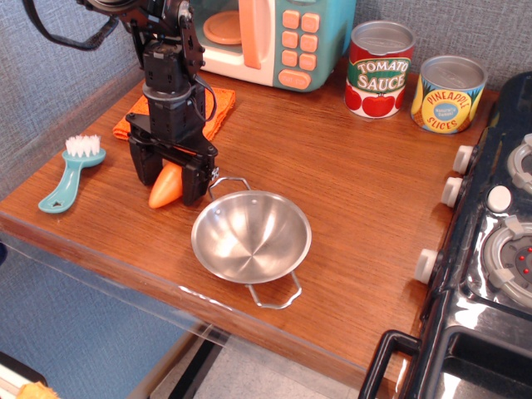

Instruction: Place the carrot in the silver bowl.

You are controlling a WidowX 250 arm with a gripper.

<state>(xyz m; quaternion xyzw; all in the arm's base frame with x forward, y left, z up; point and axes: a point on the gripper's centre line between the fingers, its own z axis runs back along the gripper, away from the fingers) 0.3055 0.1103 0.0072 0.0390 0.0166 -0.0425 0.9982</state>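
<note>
A shiny round stainless-steel bowl (251,236) with two thin wire loop handles sits on the brown wooden surface (349,183), near its front edge. One handle points toward the back left, the other toward the front edge. The bowl holds nothing.

Just beside the bowl, to its upper left, the black robot gripper (169,176) points down, and its two black fingers (196,178) are clamped on a small smooth orange plastic toy carrot (165,184). The carrot is tilted, its narrow tip toward the front left, and sits between the fingers outside the bowl's rim. Whether its tip touches the surface cannot be told. The nearer finger stands close to the bowl's back-left handle; contact between them is not clear.

Behind the gripper, farther from the bowl, a flat orange folded cloth (218,109) lies on the surface, partly hidden by the arm. Well to the left of the bowl lies a teal brush with white bristles (70,172). Far behind the bowl stands a teal and cream toy microwave (258,37) with orange buttons. To the bowl's back right stand a red tomato sauce tin can (379,70) and a yellow pineapple slices tin can (448,94). A black toy stove with white knobs (490,241) fills the right side.
</note>
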